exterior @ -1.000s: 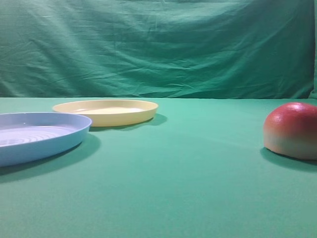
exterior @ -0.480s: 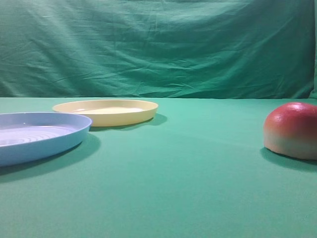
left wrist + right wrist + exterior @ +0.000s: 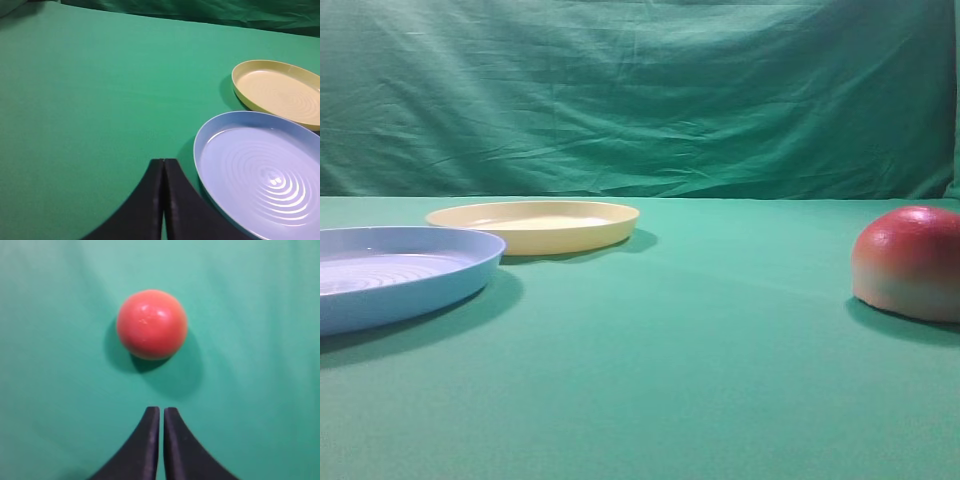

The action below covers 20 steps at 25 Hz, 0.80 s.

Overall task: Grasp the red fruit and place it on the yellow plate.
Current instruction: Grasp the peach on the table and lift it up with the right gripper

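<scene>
My right pincer (image 3: 161,412), fingers nearly touching and holding nothing, hovers above the green cloth surface (image 3: 250,340); the smooth, round, red-topped fruit (image 3: 152,323) lies at twelve o'clock, well apart from the shallow pale-yellow plastic plate (image 3: 533,225).

The work surface is a table (image 3: 720,380) covered with a green cloth, bounded at the rear by a hanging green backdrop (image 3: 640,90). Three items rest directly on the cloth. The red fruit (image 3: 152,324) sits flat-side down, ahead of the right jaws and apart from them, casting a shadow toward them. The blue plate (image 3: 260,170) lies just beside the left jaws, to their right. The yellow plate (image 3: 280,92) lies beyond the blue plate, farther from the left jaws, the two rims close together.
</scene>
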Motion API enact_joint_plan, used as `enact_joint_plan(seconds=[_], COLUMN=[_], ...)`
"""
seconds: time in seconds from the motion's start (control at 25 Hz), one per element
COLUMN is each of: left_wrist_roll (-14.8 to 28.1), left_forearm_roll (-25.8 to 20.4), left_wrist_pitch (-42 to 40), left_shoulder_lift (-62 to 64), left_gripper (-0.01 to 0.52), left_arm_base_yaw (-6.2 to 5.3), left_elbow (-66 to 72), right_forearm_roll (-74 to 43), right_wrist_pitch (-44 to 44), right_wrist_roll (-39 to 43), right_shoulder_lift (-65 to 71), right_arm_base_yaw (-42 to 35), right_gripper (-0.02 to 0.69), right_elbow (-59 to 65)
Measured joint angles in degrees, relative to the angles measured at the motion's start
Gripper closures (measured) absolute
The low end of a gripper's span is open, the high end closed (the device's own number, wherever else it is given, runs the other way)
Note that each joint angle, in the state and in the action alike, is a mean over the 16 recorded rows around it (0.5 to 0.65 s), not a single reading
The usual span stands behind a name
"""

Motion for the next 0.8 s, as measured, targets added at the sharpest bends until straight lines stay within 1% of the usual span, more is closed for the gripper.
enact_joint_plan(seconds=[0.32, 0.4, 0.48, 0.6, 0.8], left_wrist_roll=[0.0, 0.0, 0.0, 0.0, 0.0], left_forearm_roll=[0.0, 0.0, 0.0, 0.0, 0.0], left_wrist_pitch=[0.0, 0.0, 0.0, 0.0, 0.0], left_shoulder_lift=[0.0, 0.0, 0.0, 0.0, 0.0], left_gripper=[0.514, 0.514, 0.514, 0.514, 0.514], left_arm_base_yaw=[0.0, 0.0, 0.0, 0.0, 0.0], left_elbow=[0.0, 0.0, 0.0, 0.0, 0.0], right_forearm_roll=[0.8, 1.2, 1.5, 2.1, 2.6], right_wrist_pitch=[-3.5, -4.7, -5.8, -7.6, -10.5], right_wrist_roll=[-0.8, -0.9, -0.9, -1.2, -1.8], right_shoulder_lift=[8.2, 9.9, 11.6, 14.1, 18.1], right_arm_base_yaw=[1.2, 1.2, 1.3, 1.3, 1.4], right_gripper=[0.214, 0.14, 0.081, 0.04, 0.049], right_elbow=[-2.2, -2.4, -2.6, -2.7, -2.7])
